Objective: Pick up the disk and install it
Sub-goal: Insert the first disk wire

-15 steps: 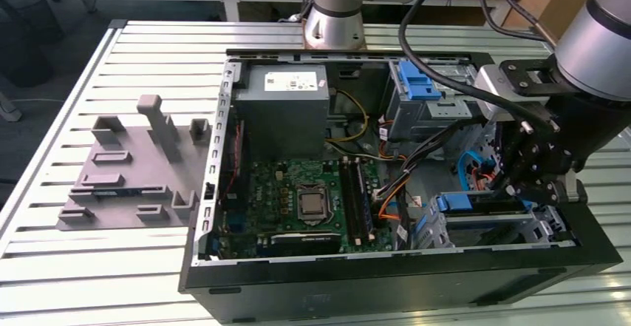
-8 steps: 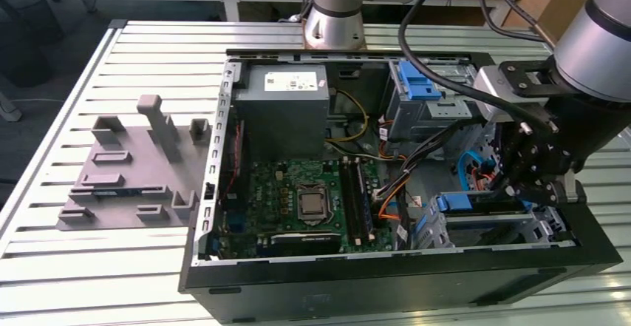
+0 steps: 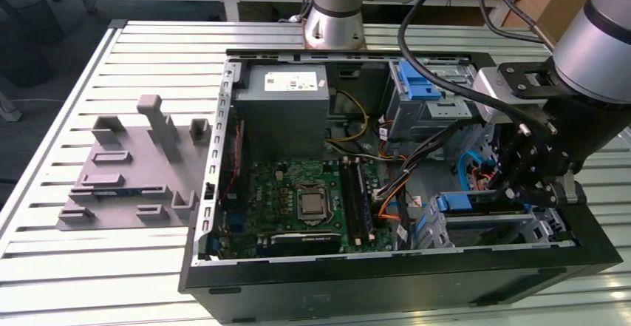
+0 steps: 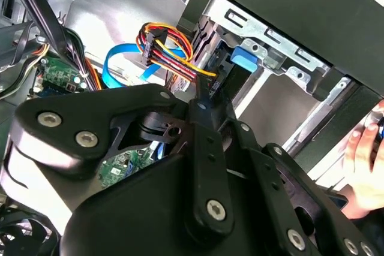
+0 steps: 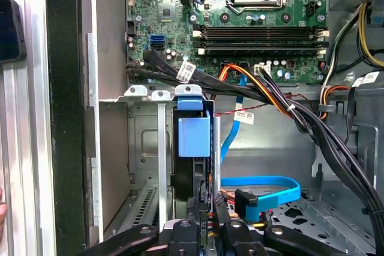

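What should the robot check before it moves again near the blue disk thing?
1. Computer case open on top: ok, the inside is uncovered.
2. Disk lined up with the drive cage: ok, it stands in the cage's slot.
3. Disk pushed all the way in: cannot tell.
4. Gripper at the disk: ok, it is right at the disk's near end.
5. Blue data cable out of the way: cannot tell, its plug lies very near the gripper.
6. People clear: not ok, a hand is close beside the case.
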Robot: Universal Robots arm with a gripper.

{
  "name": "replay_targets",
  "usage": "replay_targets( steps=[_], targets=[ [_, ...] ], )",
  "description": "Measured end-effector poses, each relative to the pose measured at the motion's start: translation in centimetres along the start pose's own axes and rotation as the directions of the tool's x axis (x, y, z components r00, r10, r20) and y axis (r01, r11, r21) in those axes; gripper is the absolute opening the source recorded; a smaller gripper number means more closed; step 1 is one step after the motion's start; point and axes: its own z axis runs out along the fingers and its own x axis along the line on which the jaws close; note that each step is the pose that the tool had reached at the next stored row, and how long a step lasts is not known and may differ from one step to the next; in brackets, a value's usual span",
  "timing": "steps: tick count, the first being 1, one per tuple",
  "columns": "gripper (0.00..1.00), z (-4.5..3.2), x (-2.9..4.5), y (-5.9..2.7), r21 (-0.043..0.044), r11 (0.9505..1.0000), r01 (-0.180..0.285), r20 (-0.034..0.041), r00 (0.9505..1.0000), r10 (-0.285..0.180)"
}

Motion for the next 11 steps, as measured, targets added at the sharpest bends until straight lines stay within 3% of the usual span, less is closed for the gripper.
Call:
replay_targets(
  steps=[11],
  targets=[
    [0.24, -0.88, 0.00, -0.04, -0.0003, 1.0000, 0.000, 0.0000, 1.0000, 0.000]
  ],
)
